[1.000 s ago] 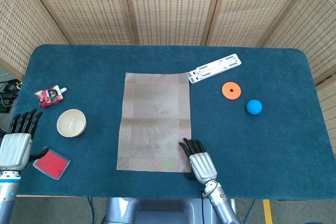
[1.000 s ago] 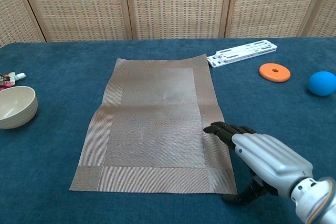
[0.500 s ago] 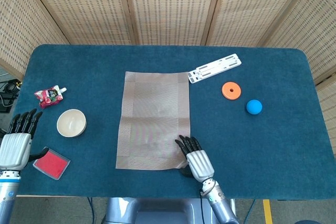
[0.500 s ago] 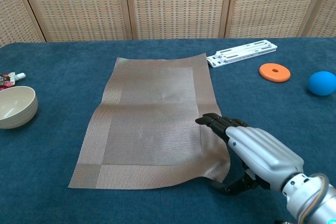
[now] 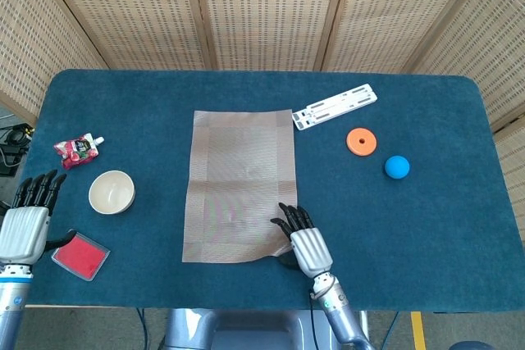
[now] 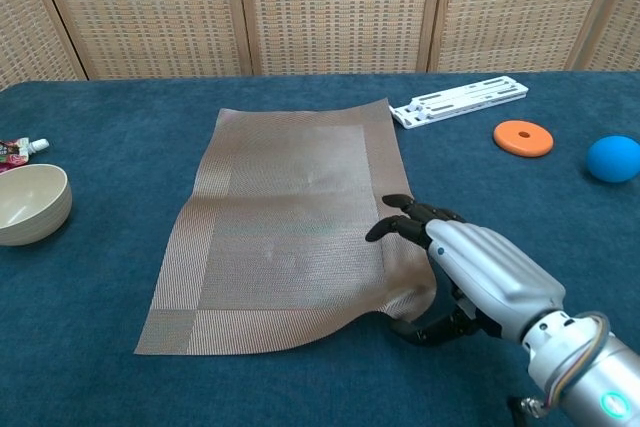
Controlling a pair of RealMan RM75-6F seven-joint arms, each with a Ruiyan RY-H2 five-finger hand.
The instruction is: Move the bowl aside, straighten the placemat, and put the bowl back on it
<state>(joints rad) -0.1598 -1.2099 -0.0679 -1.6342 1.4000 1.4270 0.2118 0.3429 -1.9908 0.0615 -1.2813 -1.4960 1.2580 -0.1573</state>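
Note:
The brown woven placemat (image 5: 238, 186) (image 6: 285, 217) lies in the middle of the blue table, slightly askew. Its near right corner is lifted and buckled. My right hand (image 5: 302, 242) (image 6: 470, 272) is at that corner, fingers still open above it and the thumb underneath. The cream bowl (image 5: 111, 192) (image 6: 30, 204) stands upright on the cloth to the left, off the mat. My left hand (image 5: 25, 227) rests at the table's near left edge with fingers spread and nothing in it; the chest view does not show it.
A red pouch (image 5: 75, 150) (image 6: 15, 152) lies behind the bowl and a red flat pad (image 5: 80, 256) near my left hand. A white slotted strip (image 5: 335, 106) (image 6: 460, 102), an orange disc (image 5: 361, 141) (image 6: 523, 137) and a blue ball (image 5: 397, 167) (image 6: 612, 158) sit on the right.
My right hand has pushed its thumb under the mat's near right corner and drawn it inward to the left, raising and wrinkling that corner. The left hand and bowl have not moved.

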